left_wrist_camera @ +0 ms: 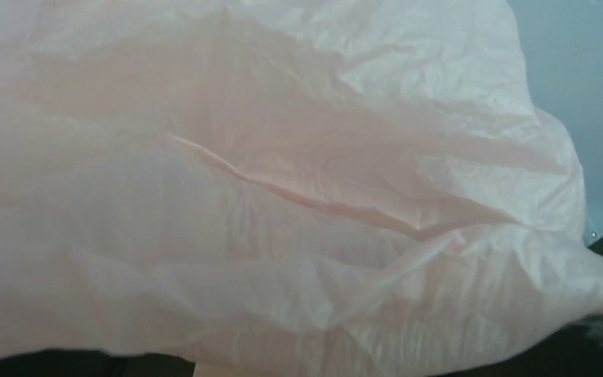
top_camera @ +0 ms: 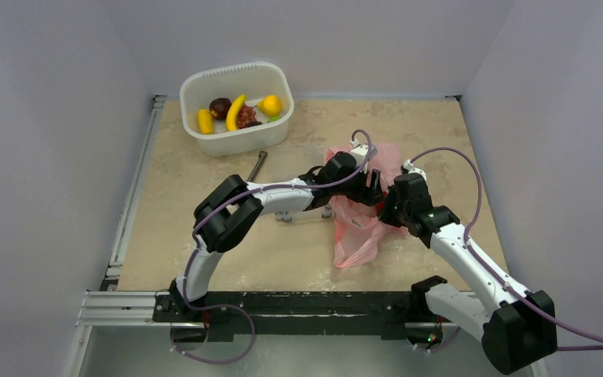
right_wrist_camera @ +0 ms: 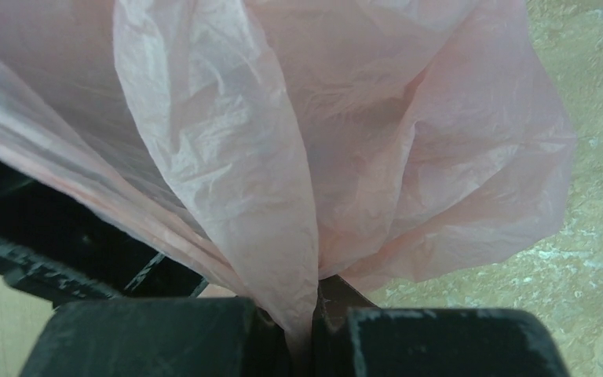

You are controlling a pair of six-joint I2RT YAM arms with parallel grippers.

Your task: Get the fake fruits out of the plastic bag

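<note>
The pink plastic bag (top_camera: 357, 232) lies crumpled mid-table between both arms. My right gripper (top_camera: 385, 209) is shut on a fold of the bag's film; the right wrist view shows the film (right_wrist_camera: 361, 118) pinched between the black fingers (right_wrist_camera: 165, 338). My left gripper (top_camera: 369, 182) is pressed into the bag's upper part. Pink film (left_wrist_camera: 283, 196) fills the left wrist view and hides its fingers. A red fruit shows in the bag. A yellow banana (top_camera: 235, 111), a red bumpy fruit (top_camera: 246, 118) and other fruits lie in the white tub (top_camera: 235, 72).
The white tub stands at the back left of the table. A grey metal screw (top_camera: 257, 166) lies in front of it. Small grey pieces (top_camera: 283, 217) lie under the left forearm. Grey walls close in the table on three sides.
</note>
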